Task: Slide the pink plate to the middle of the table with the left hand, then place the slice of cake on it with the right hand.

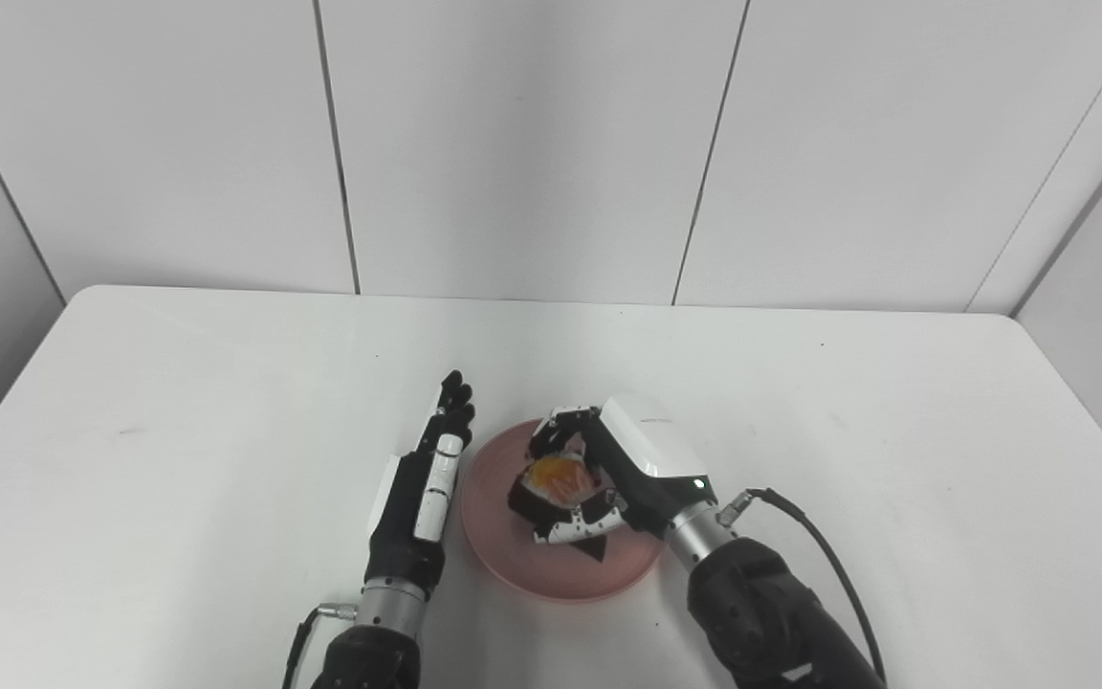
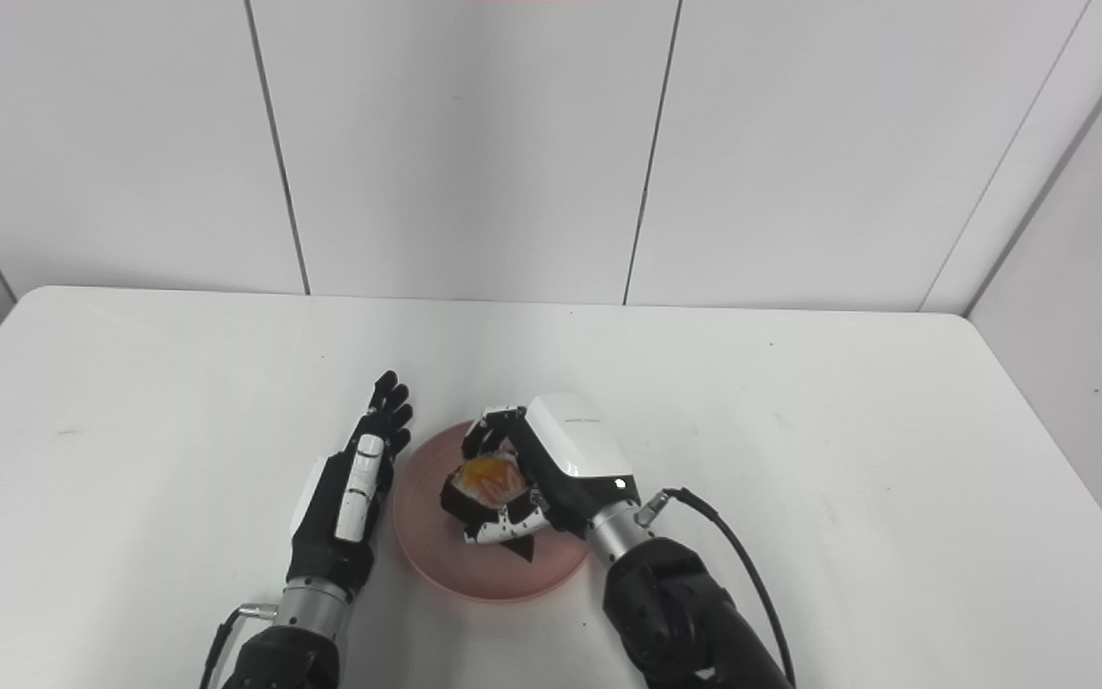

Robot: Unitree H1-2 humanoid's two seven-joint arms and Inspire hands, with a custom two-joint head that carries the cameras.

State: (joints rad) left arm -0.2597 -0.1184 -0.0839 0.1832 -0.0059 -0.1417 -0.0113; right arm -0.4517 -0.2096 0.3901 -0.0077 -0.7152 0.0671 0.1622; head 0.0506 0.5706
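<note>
Cake slice (image 1: 554, 481) sits gripped in the right hand (image 1: 608, 469) over the pink plate (image 1: 503, 545), lower centre; left hand (image 1: 427, 478) flat, fingers straight, beside the plate's left rim.

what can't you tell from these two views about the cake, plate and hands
- Whether the slice of cake rests on the pink plate: both views, right hand covers it.
- Plate's right rim: hidden by that hand.
- Whether the left hand touches the plate: unclear.
</note>
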